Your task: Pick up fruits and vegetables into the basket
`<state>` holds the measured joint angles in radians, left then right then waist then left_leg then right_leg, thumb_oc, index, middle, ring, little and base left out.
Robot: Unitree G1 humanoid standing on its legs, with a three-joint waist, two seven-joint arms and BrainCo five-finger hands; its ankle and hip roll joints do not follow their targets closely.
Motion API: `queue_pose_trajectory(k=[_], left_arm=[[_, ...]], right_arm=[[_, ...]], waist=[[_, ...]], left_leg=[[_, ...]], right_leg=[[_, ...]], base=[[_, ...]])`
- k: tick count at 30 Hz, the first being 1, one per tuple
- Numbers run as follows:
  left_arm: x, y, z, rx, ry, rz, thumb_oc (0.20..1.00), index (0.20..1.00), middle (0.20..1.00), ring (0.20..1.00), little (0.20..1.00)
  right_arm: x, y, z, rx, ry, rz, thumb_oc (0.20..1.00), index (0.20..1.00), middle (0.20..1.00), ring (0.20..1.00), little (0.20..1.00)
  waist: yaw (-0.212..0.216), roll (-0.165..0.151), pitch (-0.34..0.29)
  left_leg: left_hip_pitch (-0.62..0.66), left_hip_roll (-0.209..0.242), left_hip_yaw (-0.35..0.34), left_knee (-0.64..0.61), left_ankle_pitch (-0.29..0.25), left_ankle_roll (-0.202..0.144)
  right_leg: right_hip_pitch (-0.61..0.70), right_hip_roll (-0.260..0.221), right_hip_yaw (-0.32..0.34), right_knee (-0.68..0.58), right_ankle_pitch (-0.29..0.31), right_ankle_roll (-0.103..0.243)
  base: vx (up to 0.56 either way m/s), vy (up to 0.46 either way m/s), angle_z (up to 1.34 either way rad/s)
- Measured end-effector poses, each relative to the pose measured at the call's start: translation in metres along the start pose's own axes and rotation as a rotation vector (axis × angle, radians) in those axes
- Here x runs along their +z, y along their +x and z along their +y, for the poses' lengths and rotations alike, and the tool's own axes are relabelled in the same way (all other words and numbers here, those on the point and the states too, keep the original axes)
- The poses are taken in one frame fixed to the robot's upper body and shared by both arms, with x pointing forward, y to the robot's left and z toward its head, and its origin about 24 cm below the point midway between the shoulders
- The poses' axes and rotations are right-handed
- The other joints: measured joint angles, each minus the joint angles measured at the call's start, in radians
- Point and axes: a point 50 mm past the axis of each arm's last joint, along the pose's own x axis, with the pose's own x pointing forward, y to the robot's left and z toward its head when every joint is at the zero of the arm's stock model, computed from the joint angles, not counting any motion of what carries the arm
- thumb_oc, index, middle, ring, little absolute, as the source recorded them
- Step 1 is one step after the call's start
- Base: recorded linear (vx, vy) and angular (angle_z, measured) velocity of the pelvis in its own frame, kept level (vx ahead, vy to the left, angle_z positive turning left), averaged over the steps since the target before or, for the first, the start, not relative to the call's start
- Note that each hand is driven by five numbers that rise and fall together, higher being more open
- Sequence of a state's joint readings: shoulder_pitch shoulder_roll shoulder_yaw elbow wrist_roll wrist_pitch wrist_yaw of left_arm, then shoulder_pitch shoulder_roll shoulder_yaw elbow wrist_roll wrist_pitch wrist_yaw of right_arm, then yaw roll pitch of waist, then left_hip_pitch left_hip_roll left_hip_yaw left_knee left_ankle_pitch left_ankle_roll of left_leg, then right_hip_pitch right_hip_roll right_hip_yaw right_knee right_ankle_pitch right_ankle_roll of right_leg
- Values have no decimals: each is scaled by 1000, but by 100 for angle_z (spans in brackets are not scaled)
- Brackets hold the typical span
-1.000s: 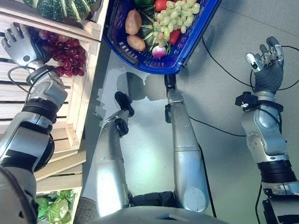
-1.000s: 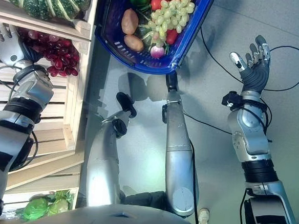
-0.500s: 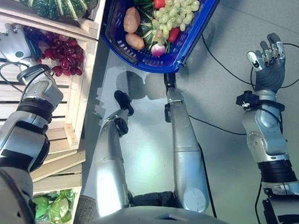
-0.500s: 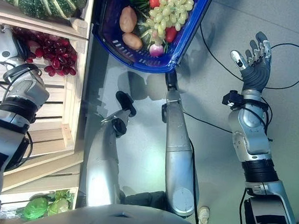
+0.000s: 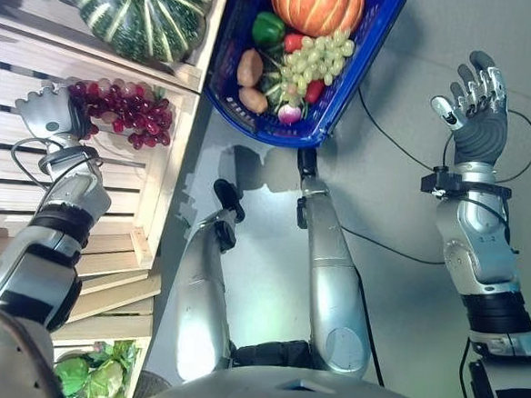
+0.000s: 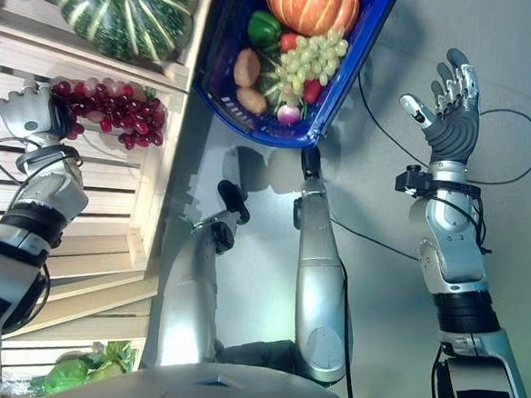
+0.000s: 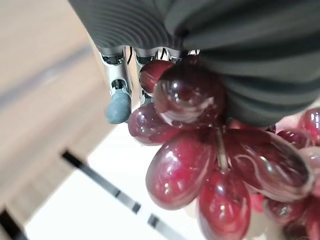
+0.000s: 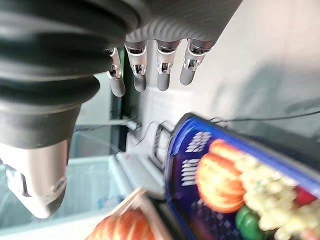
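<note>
Now that the left hand has closed round the red grapes, apparently, they can go to the blue basket beside the crate; the right hand stays open beyond it.

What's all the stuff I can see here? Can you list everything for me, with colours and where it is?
Red grapes: one bunch, dark red, in the wooden crate, against the left hand.
Striped squash: one, dark green with pale stripes, in the compartment above the grapes.
Basket: one, blue, on the floor beside the crate.
Pumpkin: one, orange, in the basket.
Green grapes: one bunch, pale green, in the basket.
Pepper: one, green, in the basket.
Potatoes: two, brown, in the basket.
Leafy greens: green, low in the crate stack.
Left hand: silver, curled on the red grapes.
Right hand: silver, open, raised over the floor.
</note>
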<state>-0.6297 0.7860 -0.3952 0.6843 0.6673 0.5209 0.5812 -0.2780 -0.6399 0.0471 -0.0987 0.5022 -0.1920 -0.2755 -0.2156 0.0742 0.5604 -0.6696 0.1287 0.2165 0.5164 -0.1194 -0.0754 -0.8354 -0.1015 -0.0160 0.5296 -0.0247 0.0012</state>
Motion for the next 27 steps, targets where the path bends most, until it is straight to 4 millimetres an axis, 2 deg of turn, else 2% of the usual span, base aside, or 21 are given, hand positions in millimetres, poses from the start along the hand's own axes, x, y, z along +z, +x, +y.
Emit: queue_pose_trajectory(k=[2, 4, 8, 15, 16, 22, 24, 27], left_arm=[[-4, 4, 13, 61, 35, -42, 200, 200, 200, 200, 200], [2, 8, 26, 114, 49, -99, 200, 200, 200, 200, 200], [-1, 14, 35, 168, 113, -135, 200, 200, 200, 200, 200], [1, 18, 49, 245, 178, -235, 200, 200, 200, 200, 200], [4, 21, 61, 292, 209, -299, 200, 200, 200, 200, 200], [17, 28, 97, 448, 265, -438, 200, 200, 200, 200, 200], [21, 30, 106, 488, 280, -465, 200, 200, 200, 200, 200], [44, 29, 132, 586, 273, -569, 200, 200, 200, 200, 200]], right_arm=[[14, 5, 3, 36, -19, -54, 1000, 1000, 1000, 1000, 1000], [10, 4, 6, 59, -27, -29, 1000, 1000, 1000, 1000, 1000], [17, 11, 17, 125, -45, -44, 1000, 1000, 1000, 1000, 1000], [25, 20, 26, 201, -77, -49, 1000, 1000, 1000, 1000, 1000], [30, 25, 38, 281, -108, -55, 1000, 1000, 1000, 1000, 1000], [53, 39, 59, 406, -111, -115, 1000, 1000, 1000, 1000, 1000], [57, 41, 68, 444, -94, -119, 1000, 1000, 1000, 1000, 1000], [69, 49, 94, 545, -64, -119, 1000, 1000, 1000, 1000, 1000]], waist=[[6, 3, 1], [23, 3, 1], [47, 3, 0], [62, 3, 0], [70, 3, 1], [118, 2, 0], [121, 2, 0], [146, 1, 0]], left_leg=[[23, -8, -2, -19, 18, 1], [53, -9, -17, -34, 25, -4], [116, -10, -23, -71, 40, -7], [176, -9, -36, -106, 51, -11], [197, -8, -47, -111, 50, -14], [246, -10, -60, -131, 55, -15], [254, -11, -68, -131, 55, -15], [285, -12, -82, -141, 61, -16]], right_leg=[[20, -13, -15, -5, 2, -2], [54, -9, -23, -14, 3, -4], [122, -8, -36, -48, 2, -2], [191, -7, -60, -78, 8, -11], [217, -6, -72, -85, 8, -11], [276, -10, -90, -100, 8, -12], [292, -10, -97, -107, 8, -12], [330, -13, -113, -114, 6, -13]], base=[[-79, -109, 16], [-21, -61, 14], [-14, -61, 4], [-3, -64, 7], [7, -53, 7], [23, -103, 8], [54, -99, 11], [85, -96, 13]])
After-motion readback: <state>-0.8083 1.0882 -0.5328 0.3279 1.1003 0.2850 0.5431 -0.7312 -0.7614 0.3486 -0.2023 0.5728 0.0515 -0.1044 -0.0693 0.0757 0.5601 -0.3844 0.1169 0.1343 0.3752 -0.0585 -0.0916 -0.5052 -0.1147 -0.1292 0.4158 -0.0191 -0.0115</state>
